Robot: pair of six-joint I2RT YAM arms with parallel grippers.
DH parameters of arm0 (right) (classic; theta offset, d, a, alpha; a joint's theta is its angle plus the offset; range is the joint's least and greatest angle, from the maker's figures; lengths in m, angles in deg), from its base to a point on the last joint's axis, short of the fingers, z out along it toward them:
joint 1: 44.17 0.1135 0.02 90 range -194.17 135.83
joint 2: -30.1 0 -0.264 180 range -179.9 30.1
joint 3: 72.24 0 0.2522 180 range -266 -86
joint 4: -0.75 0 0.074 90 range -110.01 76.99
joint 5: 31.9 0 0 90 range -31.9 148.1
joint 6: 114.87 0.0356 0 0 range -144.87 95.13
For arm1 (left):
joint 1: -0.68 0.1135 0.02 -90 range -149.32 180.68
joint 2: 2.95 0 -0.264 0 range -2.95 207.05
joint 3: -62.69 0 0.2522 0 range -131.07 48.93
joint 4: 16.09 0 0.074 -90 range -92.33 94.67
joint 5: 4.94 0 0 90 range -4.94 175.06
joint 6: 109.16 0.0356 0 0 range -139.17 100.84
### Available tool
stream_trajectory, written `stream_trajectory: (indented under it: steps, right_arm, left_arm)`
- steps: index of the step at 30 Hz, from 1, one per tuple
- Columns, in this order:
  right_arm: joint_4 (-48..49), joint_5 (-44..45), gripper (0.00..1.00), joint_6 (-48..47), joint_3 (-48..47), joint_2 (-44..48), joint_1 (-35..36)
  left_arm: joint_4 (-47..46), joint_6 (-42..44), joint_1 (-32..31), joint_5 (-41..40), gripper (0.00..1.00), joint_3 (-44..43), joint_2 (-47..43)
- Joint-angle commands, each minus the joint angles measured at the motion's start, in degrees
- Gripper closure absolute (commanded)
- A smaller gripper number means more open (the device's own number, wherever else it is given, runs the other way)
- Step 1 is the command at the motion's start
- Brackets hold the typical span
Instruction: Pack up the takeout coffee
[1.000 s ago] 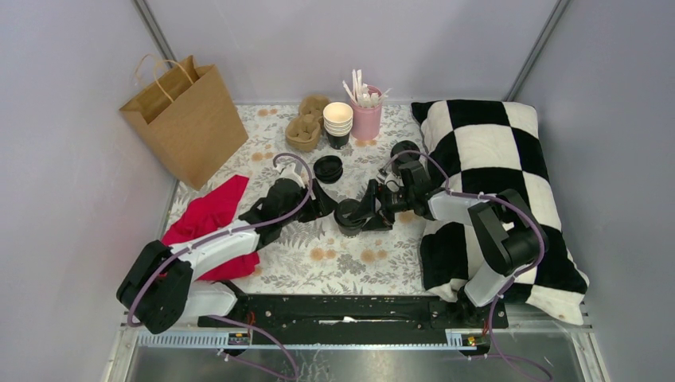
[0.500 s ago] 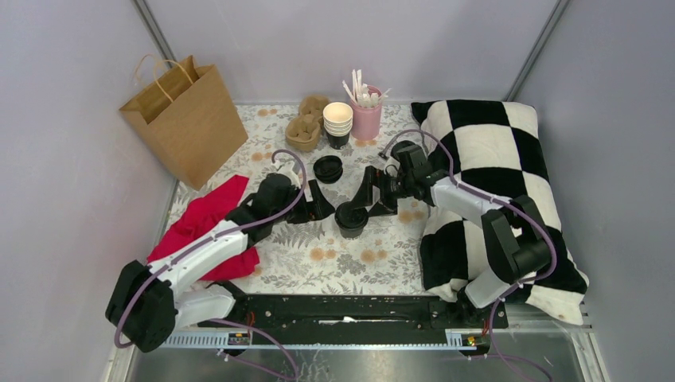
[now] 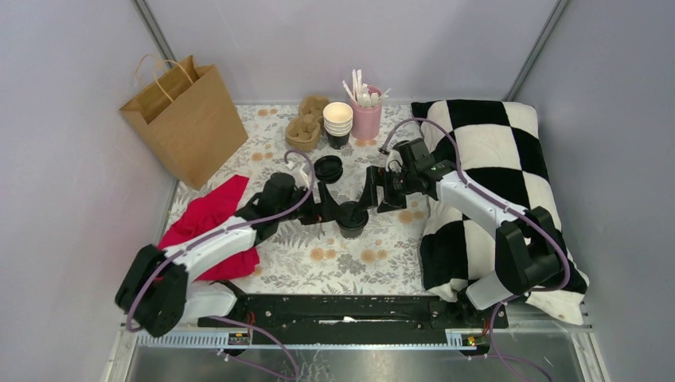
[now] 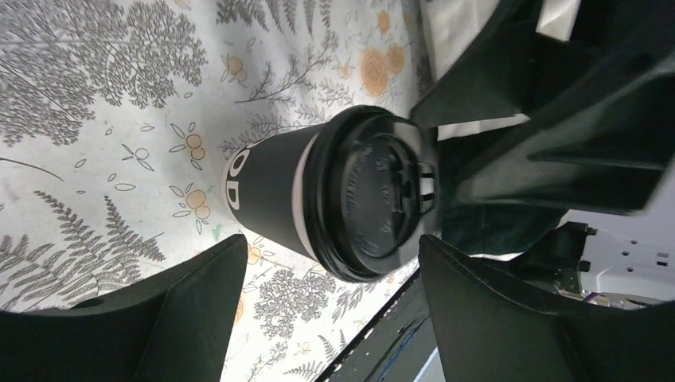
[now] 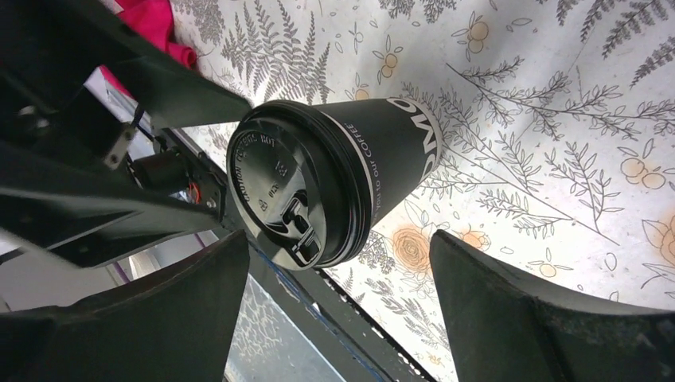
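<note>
Jaws wide and empty, your left gripper (image 4: 333, 239) and right gripper (image 5: 338, 239) flank the upright lidded coffee cup (image 3: 351, 216), ready for bagging.

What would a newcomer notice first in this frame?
A lidded black coffee cup stands upright mid-table on the floral cloth, with the left end effector and right end effector open on either side, neither gripping it. A black-and-white checked pillow fills the right side; a brown paper bag stands far left.
</note>
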Motion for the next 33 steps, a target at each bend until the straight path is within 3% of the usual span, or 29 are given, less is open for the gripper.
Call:
stream_trajectory:
  steps: [1, 4, 6, 10, 20, 26, 33]
  right_arm:
    - [1.51, -3.1, 0.15, 1.29, 1.52, 0.58, 0.72]
    - [8.12, -6.05, 0.22, 5.58, 4.01, 0.09, 0.69]
    - [11.69, -8.07, 0.25, 8.1, 4.48, -0.8, 0.69]
    - [14.91, -9.71, 0.3, 10.92, 3.66, -3.14, 0.68]
    - [14.58, -9.89, 0.31, 12.22, -1.38, -10.47, 0.77]
    - [9.73, -8.08, 0.24, 8.79, -6.39, -12.45, 0.77]
    - [3.23, -3.42, 0.07, 3.15, -7.38, -9.2, 0.03]
  left_arm:
    - [-11.4, -2.08, 0.25, 6.37, 0.22, 1.33, 6.05]
    - [-17.2, -5.04, 0.15, 8.08, 0.33, 3.72, 6.58]
    - [-19.59, -6.92, -0.35, 7.47, 0.34, 6.1, 5.0]
    - [-20.85, -9.12, -2.5, 5.52, 0.34, 9.59, 2.18]
    - [-25.54, -15.62, -7.9, 2.12, 0.23, 12.19, 0.62]
    - [-20.8, -13.03, -8.0, 1.67, 0.17, 8.77, 0.03]
    - [-10.24, -7.76, -6.87, -0.81, 0.08, 5.83, -4.7]
